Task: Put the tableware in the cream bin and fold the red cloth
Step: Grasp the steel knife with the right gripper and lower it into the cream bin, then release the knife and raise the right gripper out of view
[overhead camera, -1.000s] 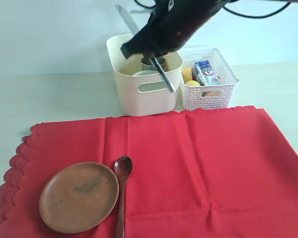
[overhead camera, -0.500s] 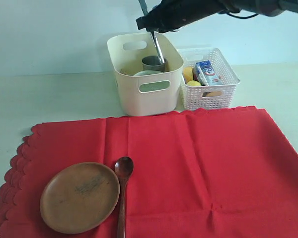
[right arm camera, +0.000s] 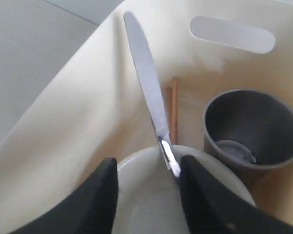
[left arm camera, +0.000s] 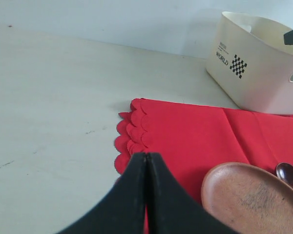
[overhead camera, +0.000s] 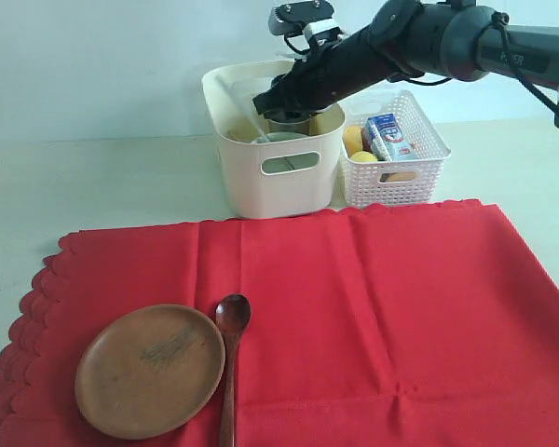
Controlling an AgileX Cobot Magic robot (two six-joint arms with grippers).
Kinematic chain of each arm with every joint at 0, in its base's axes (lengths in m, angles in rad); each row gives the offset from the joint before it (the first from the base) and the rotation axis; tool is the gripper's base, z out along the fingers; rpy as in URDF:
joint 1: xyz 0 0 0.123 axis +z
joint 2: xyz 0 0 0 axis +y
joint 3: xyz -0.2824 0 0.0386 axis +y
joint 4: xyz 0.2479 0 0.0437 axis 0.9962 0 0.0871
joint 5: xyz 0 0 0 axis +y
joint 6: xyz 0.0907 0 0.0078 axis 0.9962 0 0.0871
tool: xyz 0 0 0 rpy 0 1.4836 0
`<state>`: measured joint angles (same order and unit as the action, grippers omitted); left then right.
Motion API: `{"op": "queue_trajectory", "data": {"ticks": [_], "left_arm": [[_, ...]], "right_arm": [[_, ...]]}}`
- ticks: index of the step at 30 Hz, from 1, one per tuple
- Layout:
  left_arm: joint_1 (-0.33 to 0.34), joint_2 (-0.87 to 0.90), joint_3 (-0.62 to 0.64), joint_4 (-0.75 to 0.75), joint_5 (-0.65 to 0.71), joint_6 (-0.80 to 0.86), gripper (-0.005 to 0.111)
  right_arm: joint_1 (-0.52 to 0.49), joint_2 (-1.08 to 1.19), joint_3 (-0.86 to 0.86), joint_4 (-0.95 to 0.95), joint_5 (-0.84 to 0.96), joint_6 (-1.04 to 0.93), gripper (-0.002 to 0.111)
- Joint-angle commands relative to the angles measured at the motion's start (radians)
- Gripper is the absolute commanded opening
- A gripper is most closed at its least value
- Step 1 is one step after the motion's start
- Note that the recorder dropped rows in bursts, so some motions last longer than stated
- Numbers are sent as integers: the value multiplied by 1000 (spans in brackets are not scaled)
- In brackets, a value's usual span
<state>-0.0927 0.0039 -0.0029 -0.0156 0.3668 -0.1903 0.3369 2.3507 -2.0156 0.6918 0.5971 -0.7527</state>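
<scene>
Right tool (right arm camera: 147, 165) spread over bin (overhead camera: 261, 191); knife (right arm camera: 146, 73) unpinched between its jaws, leaning on the wall. Plate (overhead camera: 149, 368) and spoon (overhead camera: 231, 317) lie nearer left tool (left arm camera: 146, 158), pressed together.

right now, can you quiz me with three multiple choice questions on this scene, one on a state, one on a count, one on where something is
1. The left gripper is: A shut and empty; B wide open; C half open.
2. Tableware pieces lying on the red cloth: A one; B two; C four.
3. The silver table knife is: A flat on the red cloth; B inside the cream bin, leaning on its wall; C in the left gripper.

Answers:
1 A, its fingers meet with nothing between them.
2 B, only the wooden plate and the wooden spoon lie there.
3 B, the right wrist view shows it propped against the bin's inner wall, its low end at the bowl.
</scene>
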Motion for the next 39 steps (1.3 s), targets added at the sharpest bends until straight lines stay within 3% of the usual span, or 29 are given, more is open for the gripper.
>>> {"op": "queue_trajectory", "data": {"ticks": [1, 7, 12, 14, 20, 23, 39], "left_arm": [[1, -4, 3, -2, -6, -1, 0], [1, -4, 3, -2, -6, -1, 0], [1, -4, 3, -2, -6, -1, 0], [1, -4, 3, -2, -6, -1, 0], [1, -4, 3, -2, -6, -1, 0], [1, -4, 3, -2, -6, -1, 0], [1, -4, 3, -2, -6, -1, 0]], "right_arm": [[-6, -41, -12, 6, 30, -1, 51], [-7, -120, -12, -31, 102, 76, 50], [-7, -210, -12, -221, 200, 256, 47], [-7, -246, -12, -320, 253, 353, 39], [-7, -363, -12, -493, 475, 481, 0], [-7, -433, 16, -520, 547, 496, 0], [-7, -1357, 799, -590, 355, 553, 0]]}}
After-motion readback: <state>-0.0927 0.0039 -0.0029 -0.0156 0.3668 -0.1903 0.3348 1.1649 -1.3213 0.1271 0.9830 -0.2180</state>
